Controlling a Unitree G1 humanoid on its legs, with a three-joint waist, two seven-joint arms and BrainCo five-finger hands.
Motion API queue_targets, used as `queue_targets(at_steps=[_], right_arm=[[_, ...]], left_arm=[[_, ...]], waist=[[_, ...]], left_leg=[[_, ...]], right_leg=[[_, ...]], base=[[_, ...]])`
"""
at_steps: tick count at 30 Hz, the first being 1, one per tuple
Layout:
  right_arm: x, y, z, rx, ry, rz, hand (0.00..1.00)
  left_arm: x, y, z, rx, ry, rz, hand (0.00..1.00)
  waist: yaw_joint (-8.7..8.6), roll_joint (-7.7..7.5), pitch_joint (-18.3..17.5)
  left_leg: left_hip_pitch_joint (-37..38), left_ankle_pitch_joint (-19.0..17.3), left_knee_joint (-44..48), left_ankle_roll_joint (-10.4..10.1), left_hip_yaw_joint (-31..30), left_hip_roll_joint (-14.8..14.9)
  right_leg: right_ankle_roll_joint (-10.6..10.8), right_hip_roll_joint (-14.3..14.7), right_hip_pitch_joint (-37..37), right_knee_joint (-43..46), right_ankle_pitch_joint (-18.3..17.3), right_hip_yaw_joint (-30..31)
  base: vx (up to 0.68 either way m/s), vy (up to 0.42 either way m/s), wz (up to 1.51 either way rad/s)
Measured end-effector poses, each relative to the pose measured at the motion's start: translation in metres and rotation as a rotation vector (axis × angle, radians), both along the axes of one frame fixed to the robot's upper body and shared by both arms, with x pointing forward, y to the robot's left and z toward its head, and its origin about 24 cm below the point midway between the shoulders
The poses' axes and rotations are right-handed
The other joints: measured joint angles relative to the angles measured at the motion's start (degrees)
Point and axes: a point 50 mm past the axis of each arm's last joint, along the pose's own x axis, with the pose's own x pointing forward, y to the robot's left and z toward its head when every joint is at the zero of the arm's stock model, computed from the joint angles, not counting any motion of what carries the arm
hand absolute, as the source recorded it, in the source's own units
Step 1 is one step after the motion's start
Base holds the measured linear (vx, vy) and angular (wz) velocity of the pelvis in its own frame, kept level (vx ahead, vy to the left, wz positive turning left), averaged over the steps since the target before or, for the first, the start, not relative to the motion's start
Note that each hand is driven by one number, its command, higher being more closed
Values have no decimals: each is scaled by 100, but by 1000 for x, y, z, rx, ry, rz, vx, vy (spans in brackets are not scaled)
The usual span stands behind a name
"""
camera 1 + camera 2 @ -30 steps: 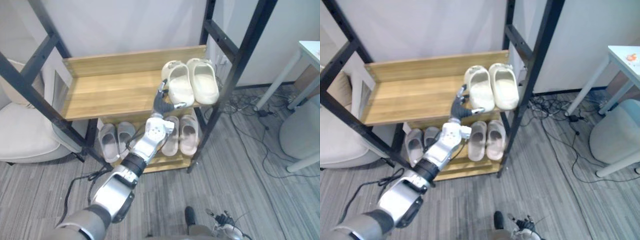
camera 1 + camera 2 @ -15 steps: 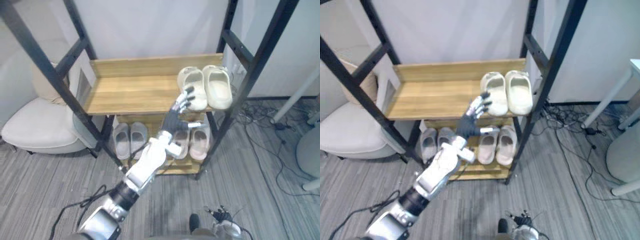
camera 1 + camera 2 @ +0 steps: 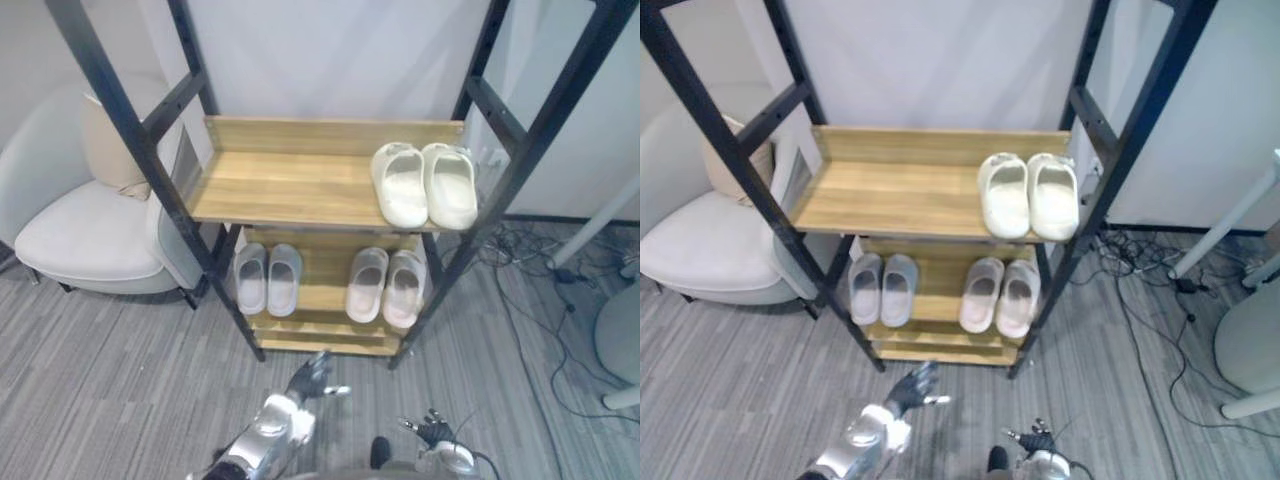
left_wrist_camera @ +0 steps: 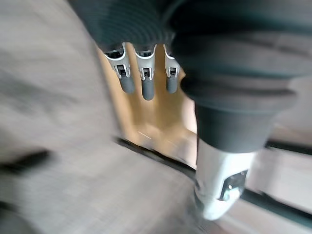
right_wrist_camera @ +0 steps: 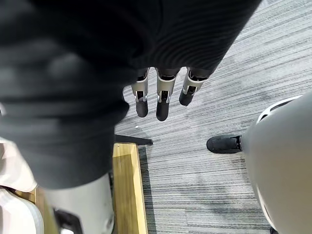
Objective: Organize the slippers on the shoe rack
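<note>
Three pairs of slippers are parked on the shoe rack (image 3: 290, 188). Going from the armchair (image 3: 80, 230) on the left: a grey pair (image 3: 267, 278) on the left of the lower shelf, a pinkish pair (image 3: 387, 286) to its right, and a cream pair (image 3: 425, 185) on the right end of the top shelf. The left hand (image 3: 306, 378) was up at the cream pair a second ago. Now it's down low in front of the rack, fingers loose, holding nothing, well apart from every slipper. The right hand (image 5: 164, 95) hangs over the floor, fingers straight and empty.
</note>
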Motion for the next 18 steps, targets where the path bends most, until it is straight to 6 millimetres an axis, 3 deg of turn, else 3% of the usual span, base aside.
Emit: queue_targets(at_steps=[4, 13, 15, 17, 18], right_arm=[[-10, -1, -4, -4, 40, -3, 0], [-9, -1, -5, -19, 43, 36, 0], [-7, 1, -4, -19, 38, 46, 0], [-2, 4, -3, -19, 22, 70, 0], [-2, 5, -3, -18, 23, 73, 0]], left_arm=[[-27, 33, -18, 183, 133, 63, 0], [-35, 42, -20, 268, 150, 78, 0], [-36, 41, -21, 272, 151, 96, 0], [-35, 42, -20, 272, 148, 116, 0], [-35, 43, -20, 275, 146, 118, 0]], waist=[[13, -41, 19], [147, -48, 24], [157, -36, 46], [164, -130, 104], [167, -159, 106]], left_leg=[[71, -9, -13, -14, -114, 8], [109, -18, -45, -27, -140, 27], [50, -24, 2, -21, -220, 5], [-8, -100, 217, 48, -582, -126], [-36, -115, 273, 55, -669, -180]], right_leg=[[4, -6, 165, 0, -80, -87], [13, 15, 180, 45, -133, -139], [19, -30, 103, 302, -308, -211], [82, -448, -397, 1959, -1205, -388], [100, -545, -470, 2229, -1339, -389]], base=[[2, -7, 15], [8, -4, 2], [-15, 2, 23], [-10, 10, 74], [-1, -31, 116]])
